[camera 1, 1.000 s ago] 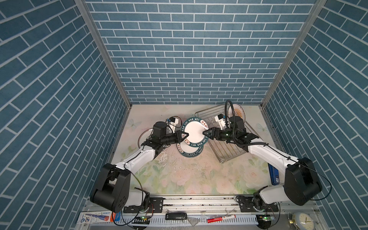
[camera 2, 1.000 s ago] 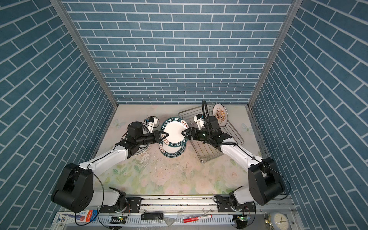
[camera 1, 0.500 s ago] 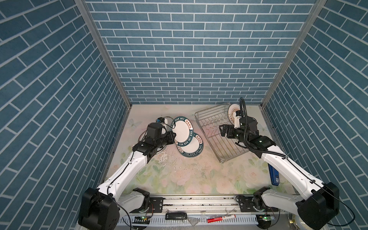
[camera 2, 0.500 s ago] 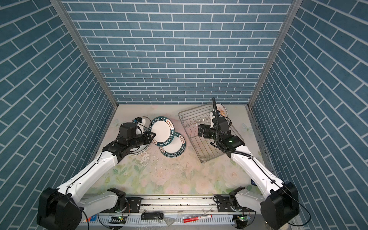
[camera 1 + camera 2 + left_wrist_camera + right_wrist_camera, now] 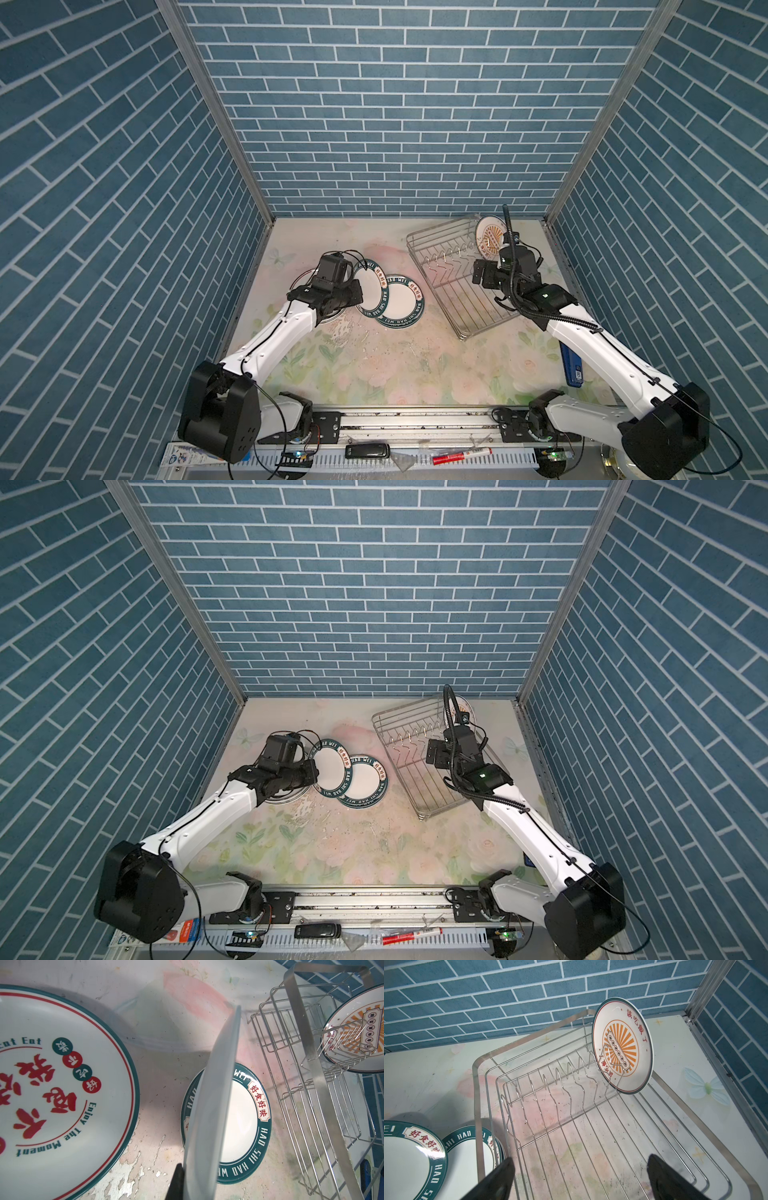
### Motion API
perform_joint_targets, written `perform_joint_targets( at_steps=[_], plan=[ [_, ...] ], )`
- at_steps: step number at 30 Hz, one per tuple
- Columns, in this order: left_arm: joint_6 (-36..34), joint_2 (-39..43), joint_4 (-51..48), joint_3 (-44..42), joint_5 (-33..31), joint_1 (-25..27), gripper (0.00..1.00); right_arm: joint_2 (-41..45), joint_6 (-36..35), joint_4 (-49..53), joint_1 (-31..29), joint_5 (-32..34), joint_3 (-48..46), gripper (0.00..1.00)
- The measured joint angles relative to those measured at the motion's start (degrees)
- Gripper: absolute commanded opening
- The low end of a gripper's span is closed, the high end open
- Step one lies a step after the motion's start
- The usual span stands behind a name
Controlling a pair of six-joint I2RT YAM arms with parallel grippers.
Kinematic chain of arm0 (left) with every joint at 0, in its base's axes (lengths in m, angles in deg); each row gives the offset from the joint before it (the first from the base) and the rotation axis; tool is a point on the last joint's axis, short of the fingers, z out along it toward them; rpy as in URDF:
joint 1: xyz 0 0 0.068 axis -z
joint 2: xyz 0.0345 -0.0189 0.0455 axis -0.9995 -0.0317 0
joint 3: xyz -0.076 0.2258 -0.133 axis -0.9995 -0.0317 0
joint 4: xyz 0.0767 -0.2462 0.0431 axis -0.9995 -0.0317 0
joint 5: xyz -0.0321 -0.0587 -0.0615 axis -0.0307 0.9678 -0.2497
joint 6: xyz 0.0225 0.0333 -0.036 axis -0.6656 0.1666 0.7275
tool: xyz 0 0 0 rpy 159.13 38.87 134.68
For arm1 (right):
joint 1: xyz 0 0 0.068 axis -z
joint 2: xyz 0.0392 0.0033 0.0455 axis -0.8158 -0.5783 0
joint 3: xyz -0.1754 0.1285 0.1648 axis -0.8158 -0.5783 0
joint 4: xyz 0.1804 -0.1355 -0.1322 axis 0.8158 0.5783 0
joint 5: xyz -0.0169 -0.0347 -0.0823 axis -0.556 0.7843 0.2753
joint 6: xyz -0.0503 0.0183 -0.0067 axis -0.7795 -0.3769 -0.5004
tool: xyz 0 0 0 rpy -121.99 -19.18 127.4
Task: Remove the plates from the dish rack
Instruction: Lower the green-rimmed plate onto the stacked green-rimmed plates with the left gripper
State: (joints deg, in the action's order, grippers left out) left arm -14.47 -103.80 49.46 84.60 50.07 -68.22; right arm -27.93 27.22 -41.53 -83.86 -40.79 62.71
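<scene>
Red-character plate [image 5: 62,1084] cropped at the edge; held plate [image 5: 214,1105] blurred, edge-on.

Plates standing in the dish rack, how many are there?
1. The orange sunburst plate stands in the last slot of the dish rack, at the end nearest the back wall. The other slots are bare; none looks hidden.

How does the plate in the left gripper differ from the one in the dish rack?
The gripped plate has a broad green lettered rim and plain centre; the rack plate has a thin rim and orange rays. The gripped plate hangs in the left gripper; the rack plate stands in the dish rack. Both are round and white.
</scene>
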Motion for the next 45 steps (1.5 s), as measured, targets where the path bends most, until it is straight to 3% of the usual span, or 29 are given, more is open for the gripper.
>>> perform_joint_targets(
  at_steps=[22,33,39,45],
  plan=[
    [2.5,-7.4,1.9,1.7,8.3,-1.0,0.00,0.0,-1.5,-1.2,0.0,-3.2,0.0,0.99],
    [4.9,-11.9,6.6,1.7,14.5,-2.6,0.04,0.0,-1.5,-1.8,0.0,-4.7,-0.1,0.99],
    [5.5,-12.7,7.1,1.7,15.6,-2.9,0.17,0.0,-1.5,-2.0,0.0,-5.9,-0.1,0.99],
    [5.9,-13.9,7.0,1.7,15.7,-3.2,0.18,0.0,-1.6,-2.0,0.0,-6.8,-0.1,0.99]
  ],
)
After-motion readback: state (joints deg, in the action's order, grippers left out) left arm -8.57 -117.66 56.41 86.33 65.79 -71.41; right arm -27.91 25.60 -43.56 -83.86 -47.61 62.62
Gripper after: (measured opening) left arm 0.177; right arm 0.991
